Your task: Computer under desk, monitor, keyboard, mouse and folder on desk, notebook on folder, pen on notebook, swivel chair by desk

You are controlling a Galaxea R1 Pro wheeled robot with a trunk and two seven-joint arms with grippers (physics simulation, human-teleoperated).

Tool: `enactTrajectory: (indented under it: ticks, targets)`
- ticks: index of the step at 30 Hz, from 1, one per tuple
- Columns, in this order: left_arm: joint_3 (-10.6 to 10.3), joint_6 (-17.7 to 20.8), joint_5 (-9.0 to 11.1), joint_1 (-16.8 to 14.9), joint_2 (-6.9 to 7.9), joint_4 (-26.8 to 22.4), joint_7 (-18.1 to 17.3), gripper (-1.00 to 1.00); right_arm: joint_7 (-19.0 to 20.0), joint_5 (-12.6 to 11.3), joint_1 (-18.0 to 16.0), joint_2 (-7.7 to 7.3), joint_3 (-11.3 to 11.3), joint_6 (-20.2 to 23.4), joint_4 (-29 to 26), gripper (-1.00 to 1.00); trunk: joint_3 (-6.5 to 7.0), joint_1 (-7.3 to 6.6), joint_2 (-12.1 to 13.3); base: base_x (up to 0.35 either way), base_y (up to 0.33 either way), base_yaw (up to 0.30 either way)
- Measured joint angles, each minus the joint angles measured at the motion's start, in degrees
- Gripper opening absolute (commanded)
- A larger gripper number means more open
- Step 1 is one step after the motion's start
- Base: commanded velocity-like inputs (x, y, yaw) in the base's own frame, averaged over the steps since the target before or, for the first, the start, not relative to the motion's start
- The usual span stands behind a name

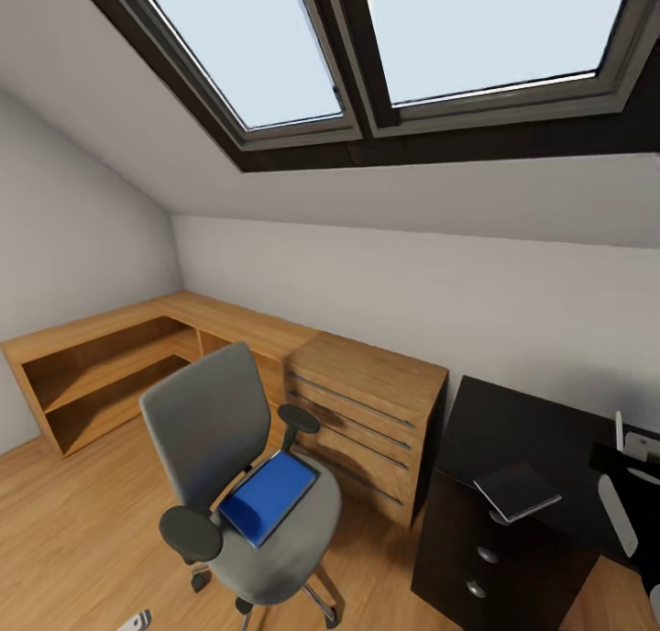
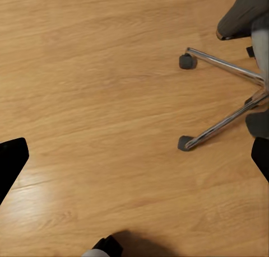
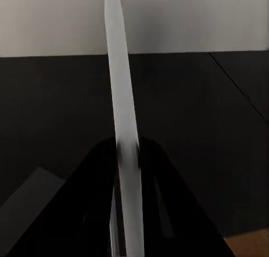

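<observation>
The right arm's fingers [image 3: 126, 173] pinch a thin white slab [image 3: 122, 111], likely the keyboard, edge-up above the black desk worktop [image 1: 513, 429], so lay it flat beside the grey notebook [image 1: 518, 491] gently, while the left fingers [image 2: 11, 162] hang released.

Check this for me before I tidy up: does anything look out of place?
Yes: the blue flat folder lies on the grey swivel chair's seat rather than on the black desk, and the chair stands away from that desk.

Warm grained wood floor [image 2: 101, 100], chair [image 1: 240, 484] in grey cloth on shiny chrome legs [image 2: 224, 94], matt black tabletop [image 1: 522, 429].
</observation>
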Motion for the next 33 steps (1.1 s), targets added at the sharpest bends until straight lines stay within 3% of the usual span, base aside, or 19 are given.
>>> enactTrajectory:
  ticks: [4,6,10,13,21,33]
  targets:
    - [-0.02,-0.03,-0.03,-0.02,-0.01,0.0,0.0,1.0,0.28,0.07,-0.01,0.06,0.13,-0.47,0.34,-1.0,0.03,0.0,0.0,0.0,0.0,-0.015]
    - [0.61,-0.6,0.52,0.62,0.65,-0.19,-0.63,1.0,0.8,-0.6,-0.64,0.71,0.21,0.17,0.99,-1.0,0.03,0.0,0.0,0.0,0.0,0.0]
    - [1.39,-0.7,0.34,1.86,0.54,-0.07,-1.84,1.0,0.69,-0.56,-1.93,2.01,0.28,0.68,1.82,-1.0,0.01,0.0,-0.01,0.0,0.0,0.0]
    - [0.51,-1.28,-0.19,2.84,-0.18,0.09,-1.57,1.0,0.33,0.22,-0.95,2.98,0.39,-0.24,0.86,-1.0,0.01,0.0,-0.01,0.0,0.0,0.0]
    - [-0.46,-3.61,-0.44,5.42,0.18,0.64,0.89,1.0,0.07,0.78,-0.24,5.45,0.37,-1.45,-1.71,-1.0,0.01,0.0,-0.01,0.0,0.0,0.0]
    - [-0.9,-6.96,-0.81,9.08,0.38,2.03,1.74,1.0,-2.78,0.51,0.06,6.55,-0.02,-1.37,-4.38,-1.0,0.01,0.0,-0.01,0.0,0.0,0.0]
